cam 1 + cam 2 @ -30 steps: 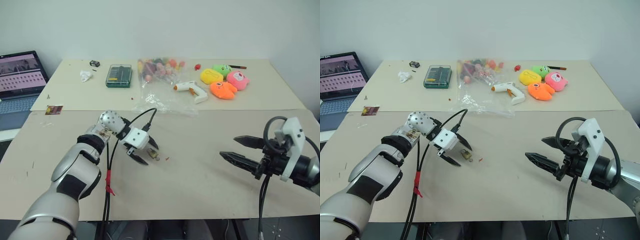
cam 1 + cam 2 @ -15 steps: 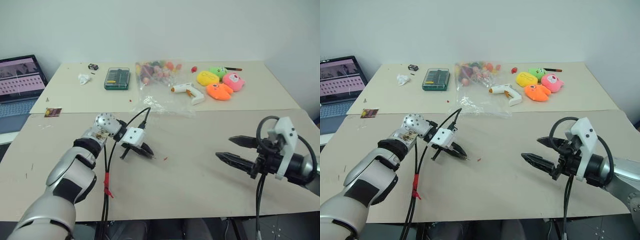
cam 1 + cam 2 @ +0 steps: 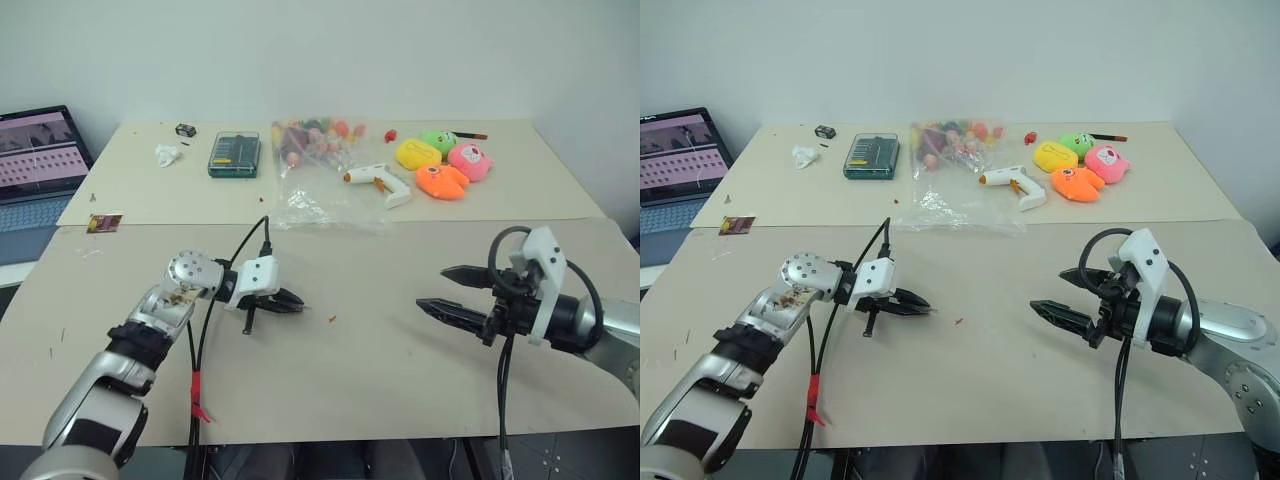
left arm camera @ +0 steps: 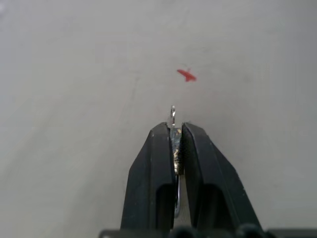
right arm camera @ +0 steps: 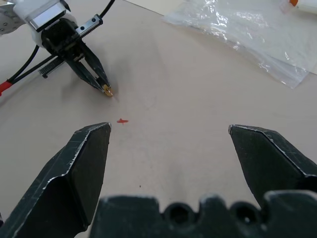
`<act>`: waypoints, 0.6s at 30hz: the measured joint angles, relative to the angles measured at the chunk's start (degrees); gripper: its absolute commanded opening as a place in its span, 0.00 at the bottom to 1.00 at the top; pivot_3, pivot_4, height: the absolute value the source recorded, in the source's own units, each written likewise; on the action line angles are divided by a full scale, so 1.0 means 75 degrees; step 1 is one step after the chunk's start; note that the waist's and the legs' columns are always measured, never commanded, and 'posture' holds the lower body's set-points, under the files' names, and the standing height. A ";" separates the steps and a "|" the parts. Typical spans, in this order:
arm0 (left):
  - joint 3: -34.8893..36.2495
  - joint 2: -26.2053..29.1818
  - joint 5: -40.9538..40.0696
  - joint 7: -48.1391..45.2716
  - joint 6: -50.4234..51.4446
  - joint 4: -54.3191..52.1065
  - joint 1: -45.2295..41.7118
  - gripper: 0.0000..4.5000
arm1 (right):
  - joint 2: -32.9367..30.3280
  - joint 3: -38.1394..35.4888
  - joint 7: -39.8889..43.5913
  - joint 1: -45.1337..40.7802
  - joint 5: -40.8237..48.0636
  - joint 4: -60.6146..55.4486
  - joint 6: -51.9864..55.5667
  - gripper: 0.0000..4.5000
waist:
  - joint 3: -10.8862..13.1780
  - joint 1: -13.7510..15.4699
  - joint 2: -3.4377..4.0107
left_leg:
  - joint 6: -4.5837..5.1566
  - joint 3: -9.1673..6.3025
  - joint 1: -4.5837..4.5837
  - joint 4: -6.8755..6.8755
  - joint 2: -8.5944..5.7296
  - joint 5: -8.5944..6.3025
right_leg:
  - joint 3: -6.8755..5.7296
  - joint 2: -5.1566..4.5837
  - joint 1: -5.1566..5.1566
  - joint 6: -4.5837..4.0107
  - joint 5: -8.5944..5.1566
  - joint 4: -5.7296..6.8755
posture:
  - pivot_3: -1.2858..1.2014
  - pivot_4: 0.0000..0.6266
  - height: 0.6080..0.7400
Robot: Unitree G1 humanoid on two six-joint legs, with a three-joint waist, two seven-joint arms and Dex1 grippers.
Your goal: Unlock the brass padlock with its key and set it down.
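Observation:
The brass padlock [image 4: 174, 144] is a tiny gold piece pinched between the black fingers of my left gripper [image 4: 172, 130], with its thin silvery key [image 4: 172, 113] sticking out past the tips. That gripper [image 3: 298, 303] is shut on it just above the table, left of centre, pointing to the right. From the right wrist view the gold padlock [image 5: 107, 90] shows at those fingertips. My right gripper [image 3: 432, 287] hovers wide open over the right side of the table, facing the left one, with nothing between its fingers. The key is in the padlock.
A tiny red speck [image 3: 331, 320] lies on the table just past the left fingertips. At the far side sit a crumpled plastic bag [image 3: 325, 205], a white glue gun [image 3: 380, 181], plush toys [image 3: 445, 165], a green tool case [image 3: 235, 155] and a laptop [image 3: 40, 160].
My left gripper has closed on the padlock, which lay on the table between its open fingers, and has turned to point right. The right gripper stays wide open.

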 measured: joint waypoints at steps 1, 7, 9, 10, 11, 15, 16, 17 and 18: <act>0.0006 0.0016 0.0118 0.0244 0.0325 -0.0387 0.0135 0.00 | 0.0007 0.0006 0.0004 0.0001 -0.0017 0.0042 -0.0010 1.00 | 0.0000 0.0006 0.0000 | -0.0001 0.0001 0.0012 -0.0008 0.0000 0.0001 | 0.0001 0.0000 0.0007 0.0000 0.0000 0.0001 | 0.52 0.24 1.00; 0.0152 -0.0295 0.0616 0.1653 0.2934 -0.2410 0.0778 0.21 | 0.0043 0.0058 0.0053 -0.0075 -0.0144 0.0104 -0.0067 1.00 | -0.0001 0.0064 0.0001 | -0.0018 -0.0001 0.0024 -0.0027 0.0001 0.0011 | -0.0003 0.0000 0.0013 0.0004 -0.0005 0.0001 | 0.52 0.24 1.00; 0.0120 -0.0410 0.0635 0.1852 0.3582 -0.2464 0.0836 0.38 | 0.0053 0.0065 0.0074 -0.0094 -0.0155 0.0104 -0.0078 1.00 | 0.0001 0.0044 0.0000 | -0.0020 0.0000 0.0020 -0.0028 0.0001 0.0012 | -0.0005 0.0001 0.0005 0.0004 -0.0005 0.0001 | 0.52 0.24 1.00; 0.0141 -0.0437 0.0624 0.1923 0.3800 -0.2492 0.0828 0.45 | 0.0055 0.0066 0.0079 -0.0093 -0.0164 0.0114 -0.0078 1.00 | 0.0002 0.0034 -0.0002 | -0.0021 0.0000 0.0018 -0.0032 0.0001 0.0012 | -0.0006 0.0001 0.0001 0.0004 -0.0005 0.0001 | 0.52 0.24 1.00; 0.0150 -0.0436 0.0623 0.1956 0.3905 -0.2526 0.0807 0.55 | 0.0056 0.0067 0.0083 -0.0095 -0.0169 0.0114 -0.0079 1.00 | 0.0001 0.0029 -0.0001 | -0.0026 0.0000 0.0019 -0.0034 0.0001 0.0015 | -0.0006 0.0001 0.0001 0.0003 -0.0005 0.0001 | 0.52 0.24 1.00; 0.0194 -0.0435 0.0513 0.1915 0.4314 -0.2557 0.0652 0.77 | 0.0060 0.0066 0.0108 -0.0092 -0.0218 0.0115 -0.0080 1.00 | 0.0002 0.0030 -0.0001 | -0.0035 0.0000 0.0015 -0.0038 0.0001 0.0020 | -0.0006 0.0001 -0.0004 0.0001 -0.0005 -0.0001 | 0.52 0.24 1.00; 0.0201 -0.0430 0.0414 0.1846 0.4420 -0.2556 0.0611 0.77 | 0.0060 0.0066 0.0120 -0.0092 -0.0228 0.0115 -0.0081 1.00 | 0.0002 0.0029 -0.0002 | -0.0034 0.0000 0.0015 -0.0038 0.0001 0.0019 | -0.0006 0.0001 -0.0005 0.0001 -0.0006 -0.0001 | 0.52 0.24 1.00; 0.0206 -0.0415 0.0300 0.1752 0.4499 -0.2556 0.0569 0.77 | 0.0062 0.0066 0.0129 -0.0091 -0.0242 0.0115 -0.0081 1.00 | 0.0003 0.0027 -0.0002 | -0.0033 0.0000 0.0014 -0.0039 0.0001 0.0019 | -0.0006 0.0001 -0.0005 0.0000 -0.0006 -0.0001 | 0.52 0.24 1.00; 0.0208 -0.0355 0.0222 0.1616 0.4576 -0.2556 0.0496 0.77 | 0.0082 0.0066 0.0134 -0.0090 -0.0262 0.0115 -0.0082 1.00 | 0.0003 0.0023 -0.0003 | -0.0033 0.0000 0.0013 -0.0039 0.0001 0.0019 | -0.0007 0.0001 -0.0007 0.0000 -0.0006 -0.0001 | 0.52 0.24 1.00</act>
